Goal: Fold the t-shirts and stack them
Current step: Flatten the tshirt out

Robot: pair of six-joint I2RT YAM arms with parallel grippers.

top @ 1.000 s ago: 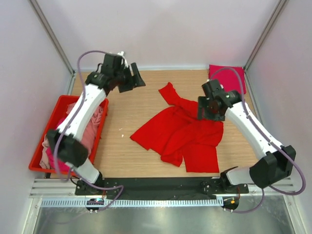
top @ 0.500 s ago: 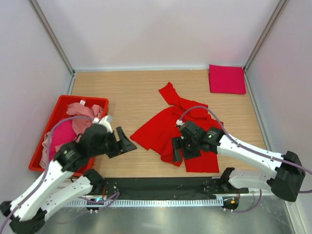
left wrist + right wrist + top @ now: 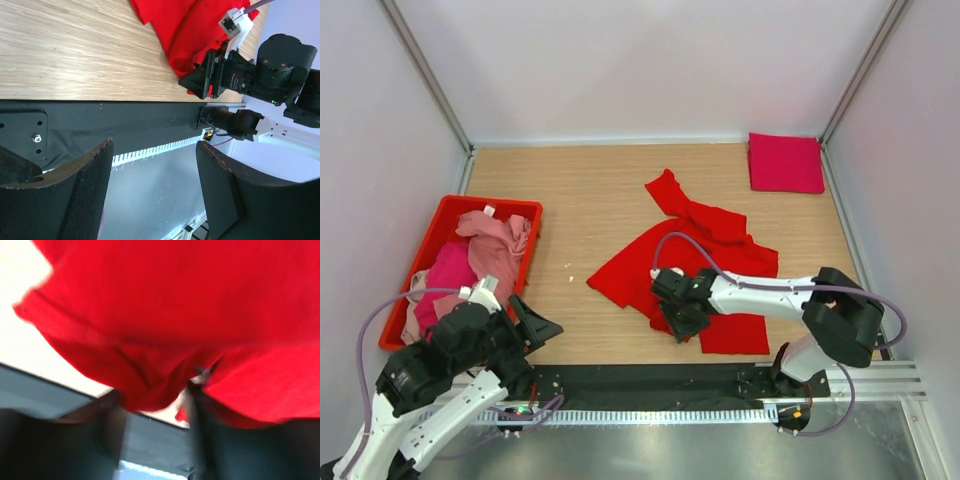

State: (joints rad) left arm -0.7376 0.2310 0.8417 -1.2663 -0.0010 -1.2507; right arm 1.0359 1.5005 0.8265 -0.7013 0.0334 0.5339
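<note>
A bright red t-shirt (image 3: 705, 262) lies crumpled and spread on the middle of the wooden table. My right gripper (image 3: 678, 320) is low over its near edge. The blurred right wrist view shows a fold of that red t-shirt (image 3: 150, 375) hanging between the two fingers, which stand apart. A folded magenta t-shirt (image 3: 785, 162) lies at the back right corner. Pale pink and magenta t-shirts (image 3: 480, 255) are heaped in the red bin. My left gripper (image 3: 538, 332) hovers open and empty over the near left edge, its fingers (image 3: 85, 195) wide apart.
The red plastic bin (image 3: 525, 208) stands along the left side of the table. A black base strip (image 3: 650, 378) and metal rail run along the near edge. The left wrist view also shows the red t-shirt (image 3: 190, 30) and the right gripper (image 3: 207, 80).
The left arm has swung from the back left down to the near left edge. The right arm has moved from the shirt's right side to its near edge, low over the cloth.
</note>
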